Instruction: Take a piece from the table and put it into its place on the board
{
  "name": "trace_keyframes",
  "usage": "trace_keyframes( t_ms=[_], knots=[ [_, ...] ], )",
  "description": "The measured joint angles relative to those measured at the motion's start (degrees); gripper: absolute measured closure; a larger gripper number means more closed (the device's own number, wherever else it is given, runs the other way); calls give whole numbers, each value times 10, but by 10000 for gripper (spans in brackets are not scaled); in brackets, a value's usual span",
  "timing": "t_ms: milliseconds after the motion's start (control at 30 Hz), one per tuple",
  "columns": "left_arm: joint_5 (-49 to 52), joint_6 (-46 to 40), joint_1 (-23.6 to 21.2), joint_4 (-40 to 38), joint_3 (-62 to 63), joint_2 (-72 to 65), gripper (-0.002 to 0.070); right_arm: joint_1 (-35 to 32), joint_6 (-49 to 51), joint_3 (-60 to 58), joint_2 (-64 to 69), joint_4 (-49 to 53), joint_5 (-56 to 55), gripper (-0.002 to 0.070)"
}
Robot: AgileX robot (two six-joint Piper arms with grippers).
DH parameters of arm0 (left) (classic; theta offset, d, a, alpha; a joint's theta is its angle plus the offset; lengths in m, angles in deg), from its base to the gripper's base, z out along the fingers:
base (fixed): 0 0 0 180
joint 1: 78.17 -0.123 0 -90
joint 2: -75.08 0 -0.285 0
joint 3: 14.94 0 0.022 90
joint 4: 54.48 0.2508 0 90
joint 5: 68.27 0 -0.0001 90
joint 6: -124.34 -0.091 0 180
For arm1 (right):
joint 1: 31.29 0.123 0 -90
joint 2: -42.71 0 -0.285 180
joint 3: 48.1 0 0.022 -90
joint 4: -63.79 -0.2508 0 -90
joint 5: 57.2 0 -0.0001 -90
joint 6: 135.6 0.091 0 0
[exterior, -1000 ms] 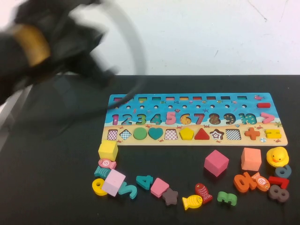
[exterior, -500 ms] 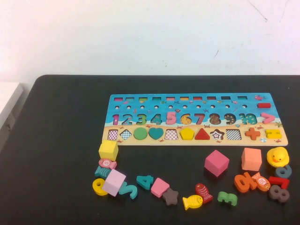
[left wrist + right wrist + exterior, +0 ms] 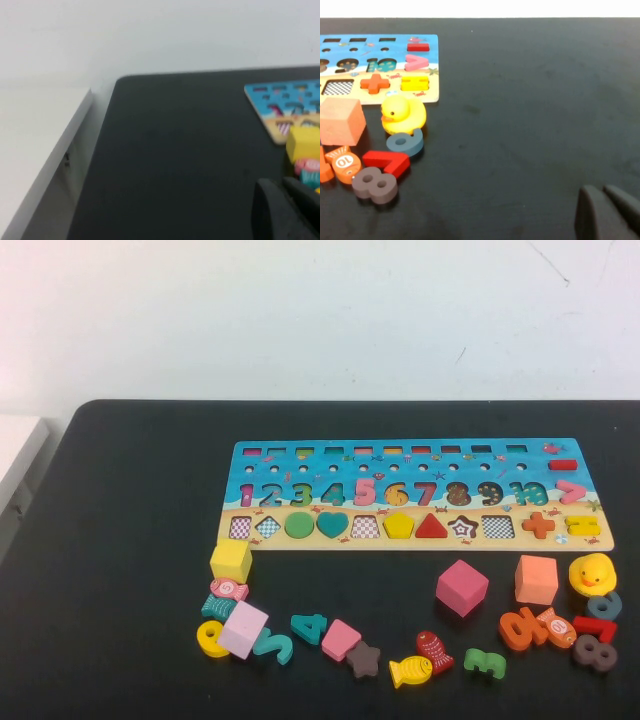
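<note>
While tableside, left claw (image 3: 279, 186), right claw (image 3: 600, 190)

Matt black table (image 3: 130, 540), printed wooden board (image 3: 415, 455), smooth painted yellow piece (image 3: 399, 526), matt pink cube (image 3: 462, 587)

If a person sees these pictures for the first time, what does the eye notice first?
The bright board lies across the middle of the black table, its yellow pentagon already seated. In front of it lie scattered cubes, numerals, fish and a yellow duck at the right. The shut left pincer and right pincer stay back at the sides.
</note>
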Motion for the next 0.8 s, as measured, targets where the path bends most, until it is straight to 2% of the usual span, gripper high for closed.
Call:
trace_keyframes(
  t_ms=[233,533,800],
  knots=[
    [44,-76,0,-17,0,4,676,0,0,0,0,0,0,657],
    [111,-84,0,-23,0,37,676,0,0,0,0,0,0,657],
    [126,-85,0,-46,0,38,676,0,0,0,0,0,0,658]
  ],
)
